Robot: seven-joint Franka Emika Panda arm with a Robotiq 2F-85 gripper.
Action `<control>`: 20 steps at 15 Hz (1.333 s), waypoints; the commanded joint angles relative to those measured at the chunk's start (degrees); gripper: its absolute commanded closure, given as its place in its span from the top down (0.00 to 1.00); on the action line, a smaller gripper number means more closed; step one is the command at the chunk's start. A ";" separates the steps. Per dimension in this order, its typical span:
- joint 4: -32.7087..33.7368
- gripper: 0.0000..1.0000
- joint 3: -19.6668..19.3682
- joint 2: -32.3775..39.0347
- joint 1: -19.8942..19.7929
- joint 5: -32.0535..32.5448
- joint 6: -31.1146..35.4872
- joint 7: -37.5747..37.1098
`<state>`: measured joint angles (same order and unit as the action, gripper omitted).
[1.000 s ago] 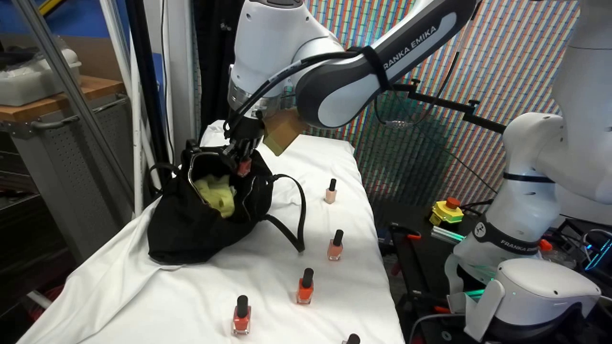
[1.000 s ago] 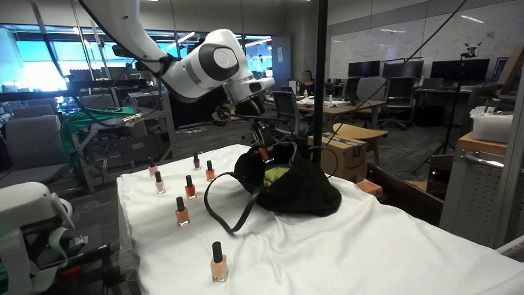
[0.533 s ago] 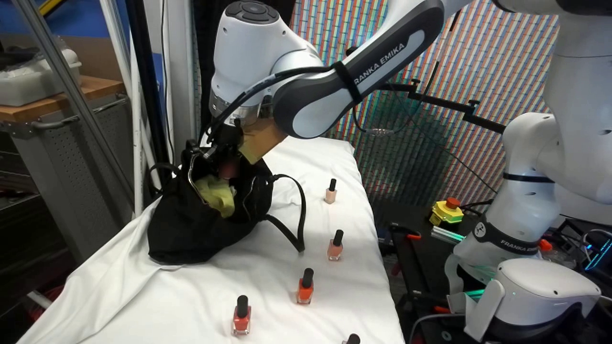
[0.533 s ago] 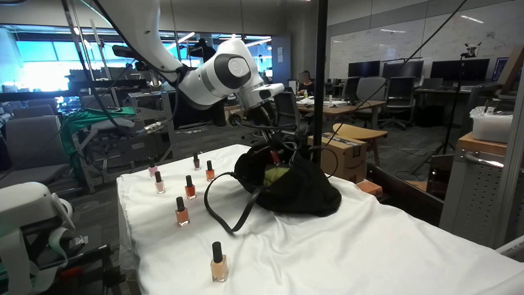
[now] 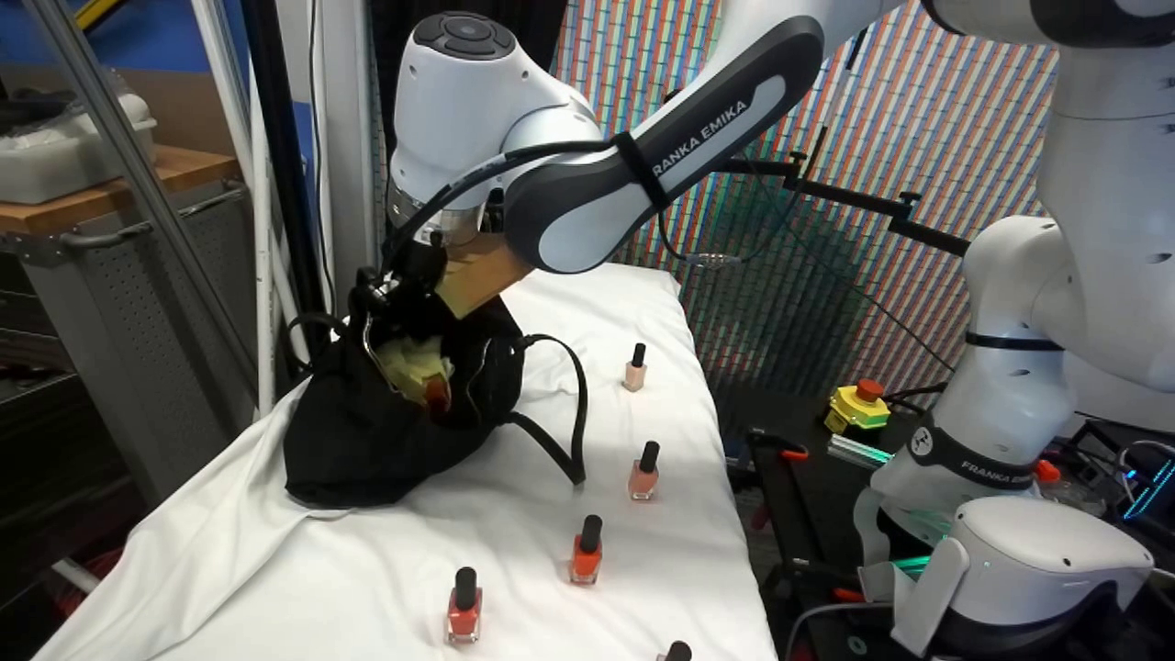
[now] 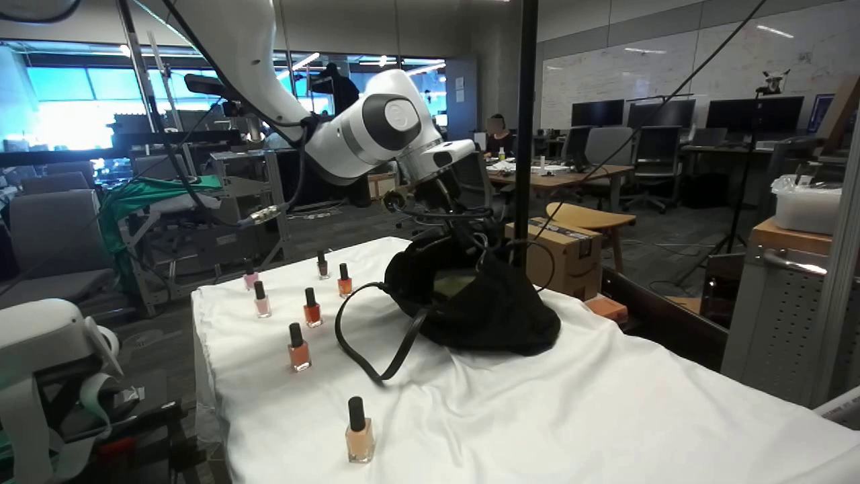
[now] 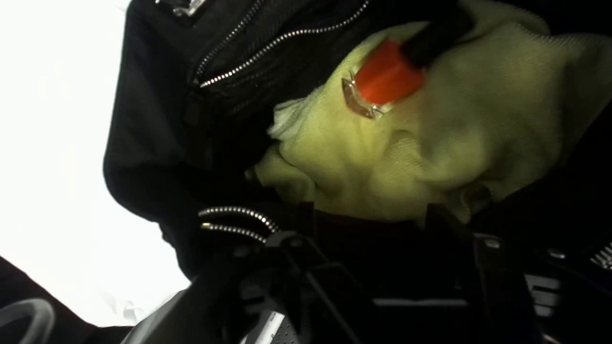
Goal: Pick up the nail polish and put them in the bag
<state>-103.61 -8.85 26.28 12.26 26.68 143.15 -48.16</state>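
The black bag [image 5: 367, 445] stands with its zipped mouth spread, in both exterior views. Inside it, a red-orange nail polish [image 7: 388, 76] with a dark cap lies on its side on yellow cloth. My gripper [image 7: 370, 210] reaches down into the bag's mouth; its dark fingers stand apart with nothing visible between them, and the bottle is beyond the tips. More nail polish bottles stand upright on the table: a red one [image 5: 464, 615], an orange one [image 5: 586, 558], a salmon one [image 5: 643, 482], a pale one [image 5: 634, 375]. An exterior view also shows a beige bottle [image 6: 359, 440].
Yellow cloth [image 7: 373, 167] fills part of the bag. A looped handle [image 6: 383, 376] lies out across the white tablecloth [image 6: 537, 417] beside the bottles. A dark vertical pole [image 6: 527, 101] rises behind the bag. The robot base with a yellow stop button box [image 5: 858, 408] lies beyond the table edge.
My gripper has gone lower into the bag with the red-orange bottle in its grip, then opened. The bottle has dropped onto the yellow cloth.
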 commanded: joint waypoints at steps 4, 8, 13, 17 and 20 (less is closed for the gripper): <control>-2.03 1.00 -1.90 -2.22 0.95 1.95 0.59 -1.82; -9.15 1.00 -0.18 -9.00 -1.09 -0.25 -0.40 4.10; -22.84 1.00 2.87 -23.65 -5.41 -5.69 -2.23 17.77; -30.68 1.00 4.31 -34.47 -8.55 -10.86 -7.75 25.38; -34.66 1.00 5.27 -39.40 -11.07 -11.52 -11.92 25.26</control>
<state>-132.96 -5.43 -6.77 4.13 16.78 133.94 -24.51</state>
